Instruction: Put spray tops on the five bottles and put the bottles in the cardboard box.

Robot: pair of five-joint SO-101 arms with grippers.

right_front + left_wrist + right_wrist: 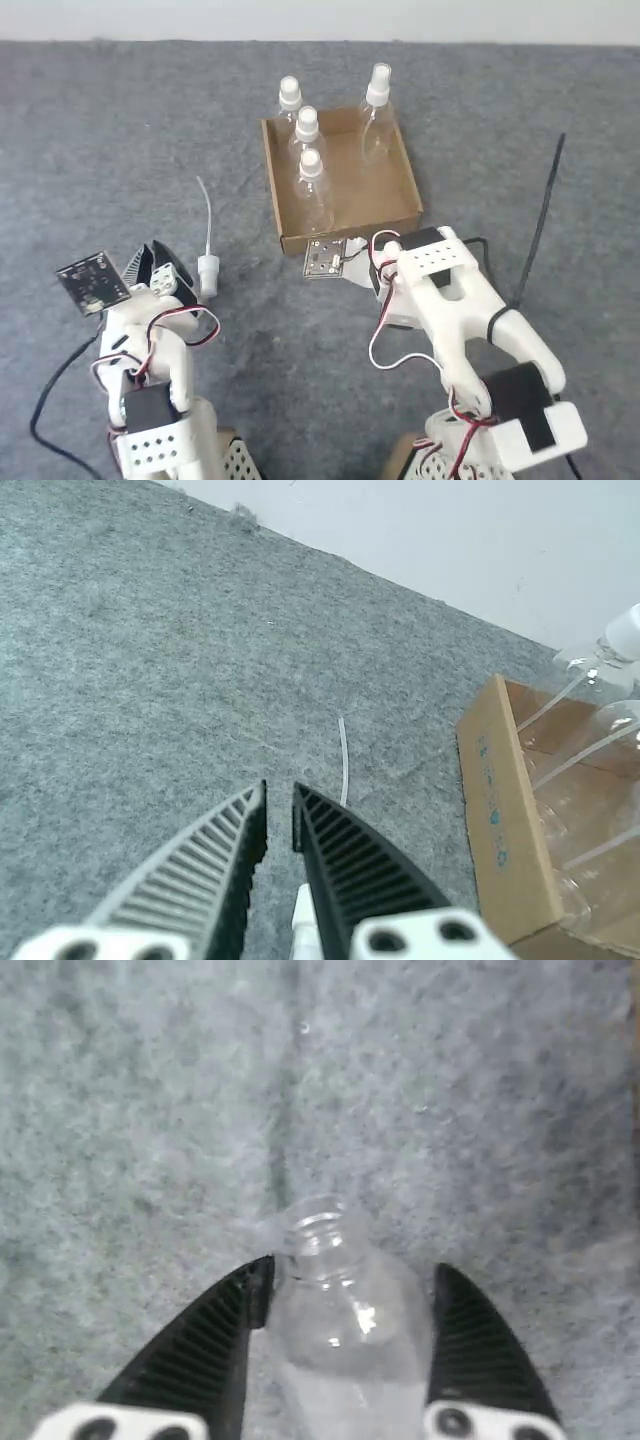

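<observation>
Four capped bottles [311, 175] stand upright in the cardboard box [380, 205] at the far middle of the grey carpet [120, 140]. Three run along the box's left wall, the farthest tight in the far left corner, and one is in the far right corner. The fifth bottle [335, 1335] has no top yet. Its open neck shows in the right wrist view, and the right gripper [353, 1270] is closing on it, a black jaw at each side of the clear body. From above, the right arm [450, 300] reaches toward the near edge of the box and covers that bottle, so I cannot tell how close it is to the cardboard. The last spray top [208, 270] lies loose on the carpet, left of the box and apart from it, and its thin white dip tube [204, 210] points away toward the far side. The left gripper [155, 265] is just to the left of that top, low over the carpet. In its own wrist view the left gripper's [280, 790] jaws are almost together, with a thin slit between them and nothing held. A bit of the white top [303, 920] shows beneath them, the tube [344, 760] runs on past the tips, and the box wall [500, 800] is off to the right. A thin black strip [540, 220] sticks out from the right arm over the carpet right of the box.
</observation>
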